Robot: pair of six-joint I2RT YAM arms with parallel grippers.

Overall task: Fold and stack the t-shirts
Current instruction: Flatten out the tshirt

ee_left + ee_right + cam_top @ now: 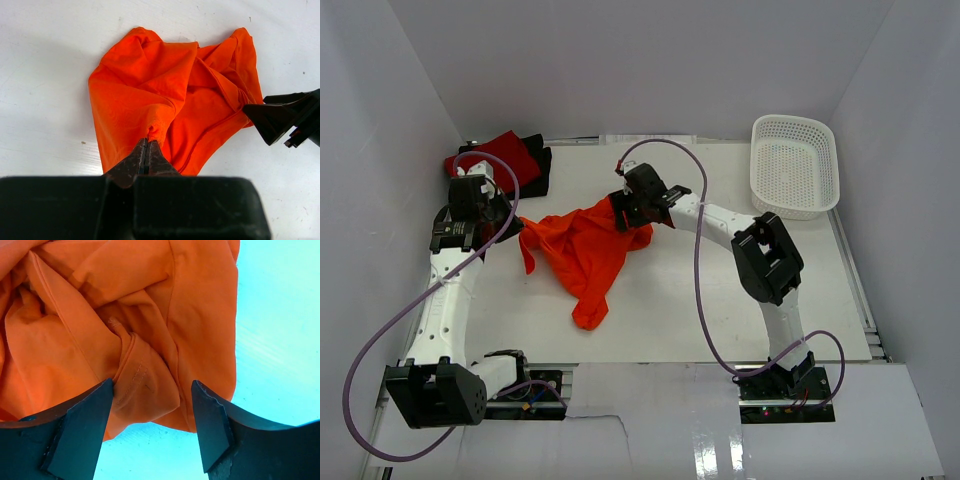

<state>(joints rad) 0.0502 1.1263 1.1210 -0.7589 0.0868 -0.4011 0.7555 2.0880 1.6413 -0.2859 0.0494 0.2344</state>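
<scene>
The orange t-shirt lies crumpled in the middle of the table. My left gripper is at its left edge, shut on a pinch of orange cloth. My right gripper is at the shirt's far right corner, open, with a hemmed fold of the orange shirt lying between its fingers. The crimson red t-shirt lies folded on the black t-shirt at the back left corner.
A white perforated basket stands at the back right. White walls close in the table on the left, back and right. The right gripper's fingers show in the left wrist view at the shirt's right edge.
</scene>
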